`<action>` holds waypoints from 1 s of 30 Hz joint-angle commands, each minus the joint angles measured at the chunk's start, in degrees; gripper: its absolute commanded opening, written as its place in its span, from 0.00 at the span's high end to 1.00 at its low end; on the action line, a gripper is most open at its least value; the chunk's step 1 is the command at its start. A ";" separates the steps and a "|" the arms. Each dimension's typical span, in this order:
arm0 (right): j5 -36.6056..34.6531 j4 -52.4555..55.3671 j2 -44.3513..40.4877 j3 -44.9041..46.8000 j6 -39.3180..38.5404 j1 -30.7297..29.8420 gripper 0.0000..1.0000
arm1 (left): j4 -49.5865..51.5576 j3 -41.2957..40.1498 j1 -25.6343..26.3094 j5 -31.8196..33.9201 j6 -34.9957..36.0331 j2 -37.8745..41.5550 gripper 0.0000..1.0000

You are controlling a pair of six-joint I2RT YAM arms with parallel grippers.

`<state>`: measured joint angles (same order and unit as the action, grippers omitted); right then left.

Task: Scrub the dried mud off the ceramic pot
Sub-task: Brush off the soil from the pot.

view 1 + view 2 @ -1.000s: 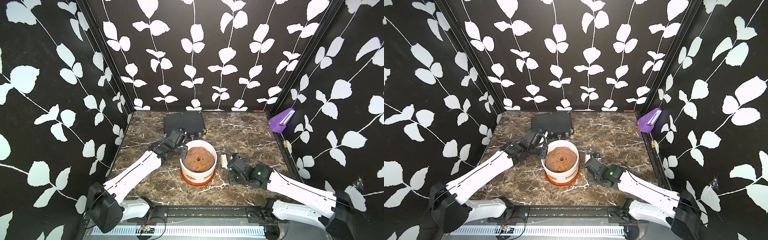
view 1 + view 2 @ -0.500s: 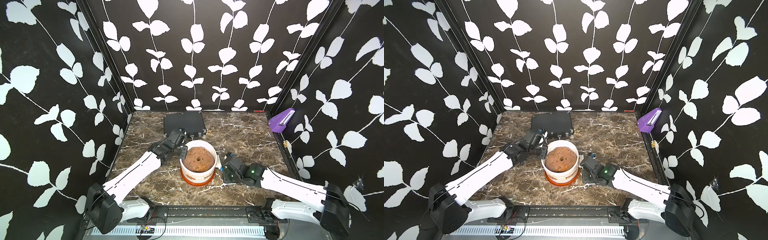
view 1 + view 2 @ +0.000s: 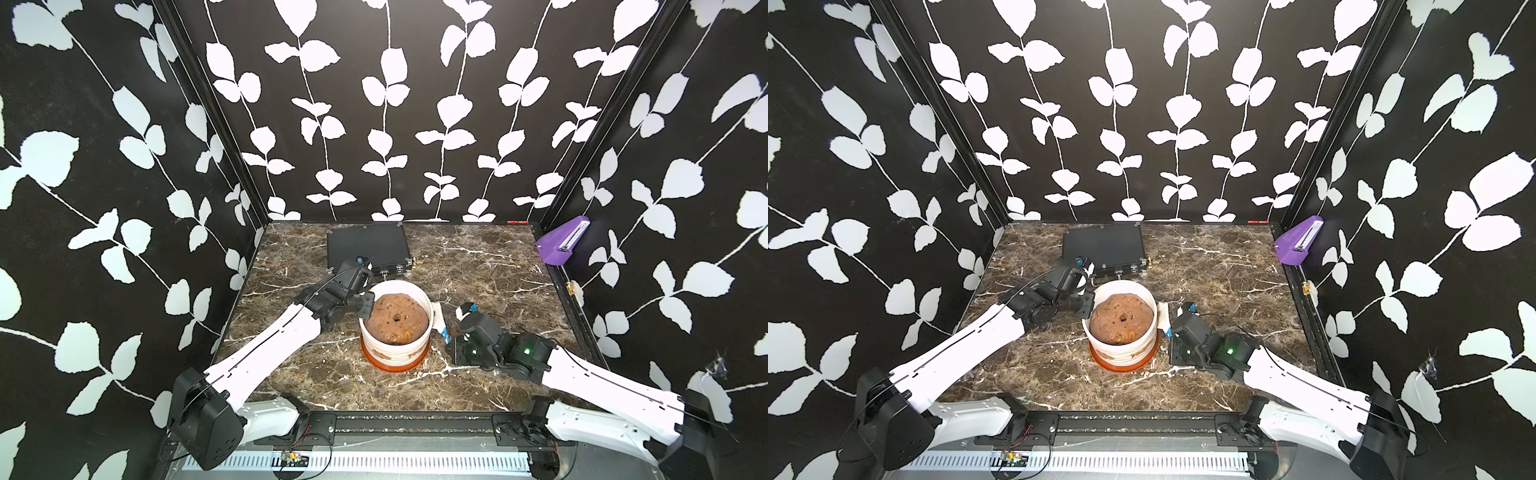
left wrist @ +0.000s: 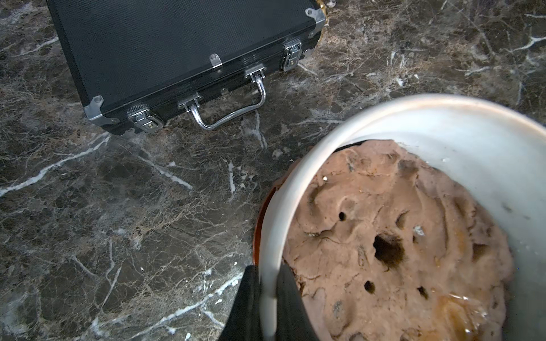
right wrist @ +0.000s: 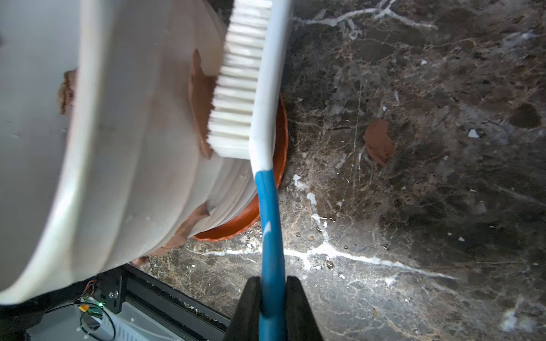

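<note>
The ceramic pot (image 3: 409, 352) (image 3: 1126, 353), white, ribbed and on an orange-brown saucer, stands mid-table. My left gripper (image 4: 269, 295) (image 3: 365, 307) is shut on its left rim, one finger outside and one inside. At the pot's right side, my right gripper (image 5: 273, 292) (image 3: 452, 334) is shut on the blue handle of a white-bristled brush (image 5: 239, 88) (image 3: 1163, 316). The bristles press on the pot's wall (image 5: 141, 133), over a smear of dried mud (image 5: 201, 97). Another smear (image 5: 189, 224) lies lower on the wall.
A thick brown mound with a hole (image 3: 397, 318) fills the pot. A black case (image 3: 368, 247) (image 4: 177, 44) lies just behind the pot. A brown flake (image 5: 379, 141) lies on the marble to the pot's right. A purple holder (image 3: 561, 247) is fixed to the right wall.
My right arm has moved left toward the pot, bringing the brush head against the pot's right wall. The left arm and the pot have not moved.
</note>
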<state>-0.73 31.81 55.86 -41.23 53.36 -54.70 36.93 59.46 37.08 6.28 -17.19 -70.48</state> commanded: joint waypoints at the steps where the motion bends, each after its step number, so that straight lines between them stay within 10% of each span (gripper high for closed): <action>1: 3.62 -7.11 -1.82 -1.16 -1.12 -0.51 1.00 | 1.75 -0.93 -0.17 -0.58 -0.40 2.27 1.00; 17: -9.10 15.91 -6.04 -8.71 -5.97 4.84 1.00 | 2.09 -0.97 -0.21 -0.44 -0.19 2.19 1.00; 25: -12.01 20.41 21.90 -4.92 -11.66 13.81 1.00 | 3.25 -0.66 -0.19 0.20 -0.40 3.10 1.00; 30: -12.88 18.19 22.49 -3.13 -10.37 13.73 1.00 | 3.86 -0.64 -0.12 1.15 -0.40 4.34 0.68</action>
<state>-11.94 47.40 83.07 -44.36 43.27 -41.08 38.33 59.18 37.08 6.63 -17.43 -69.25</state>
